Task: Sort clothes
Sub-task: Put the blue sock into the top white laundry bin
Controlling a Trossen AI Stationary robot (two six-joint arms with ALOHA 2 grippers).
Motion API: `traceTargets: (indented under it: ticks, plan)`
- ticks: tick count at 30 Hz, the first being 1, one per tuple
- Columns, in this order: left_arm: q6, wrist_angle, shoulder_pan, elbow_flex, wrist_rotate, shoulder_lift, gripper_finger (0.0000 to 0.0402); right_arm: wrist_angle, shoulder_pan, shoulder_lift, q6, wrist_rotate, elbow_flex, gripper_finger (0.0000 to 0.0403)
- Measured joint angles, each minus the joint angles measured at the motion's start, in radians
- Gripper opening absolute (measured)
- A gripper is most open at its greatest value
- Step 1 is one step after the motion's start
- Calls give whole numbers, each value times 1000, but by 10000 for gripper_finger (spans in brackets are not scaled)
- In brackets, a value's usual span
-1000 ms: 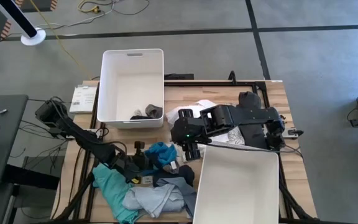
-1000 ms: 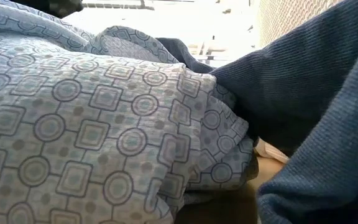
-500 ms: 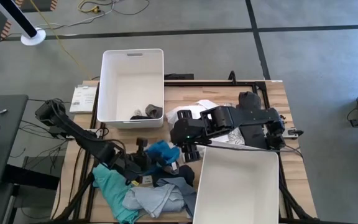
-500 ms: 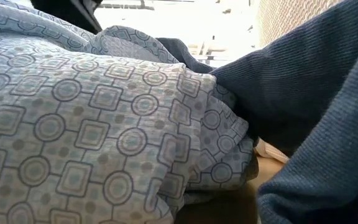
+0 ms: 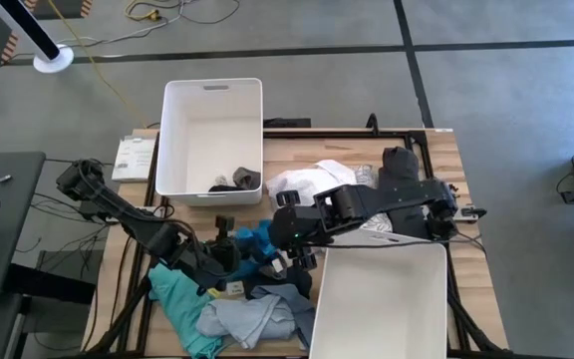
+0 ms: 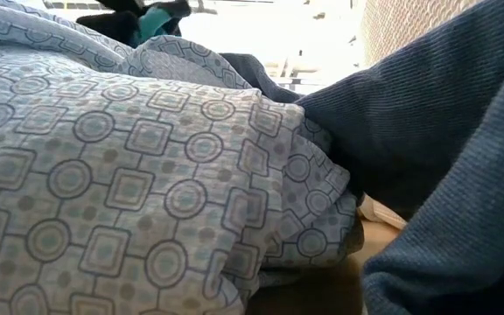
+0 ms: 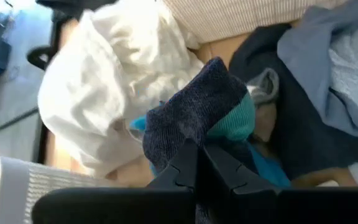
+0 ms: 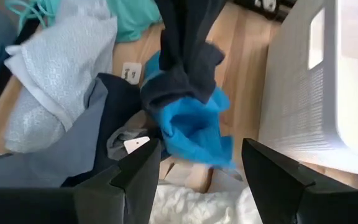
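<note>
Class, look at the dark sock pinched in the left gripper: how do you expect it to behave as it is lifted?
The dark sock will probably flop, since it droops around the left gripper. It seems light. It may drag the blue garment it touches.

I see the clothes pile [image 5: 237,304] left of the near bin [image 5: 379,299]; the far bin [image 5: 212,135] stands behind that pile.
</note>
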Motion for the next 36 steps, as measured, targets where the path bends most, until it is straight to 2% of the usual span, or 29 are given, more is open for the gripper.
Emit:
traceTargets:
  ticks: [5, 12, 22, 31, 36]
  plan:
    - [-82, -15, 0, -23, 85, 1, 16, 31, -1, 0, 8, 0, -61, 244]
    - [-165, 3, 0, -93, 100, 1, 21, 69, -1, -1, 14, 0, -106, 244]
    - [-174, 128, 0, -186, 127, 1, 26, 82, -1, -1, 23, 0, -116, 244]
    - [-186, 170, 0, -227, 138, 2, 92, 84, -1, -1, 25, 0, -116, 244]
    - [-187, 193, 0, -245, 140, 2, 88, 85, -1, -1, 25, 0, -116, 244]
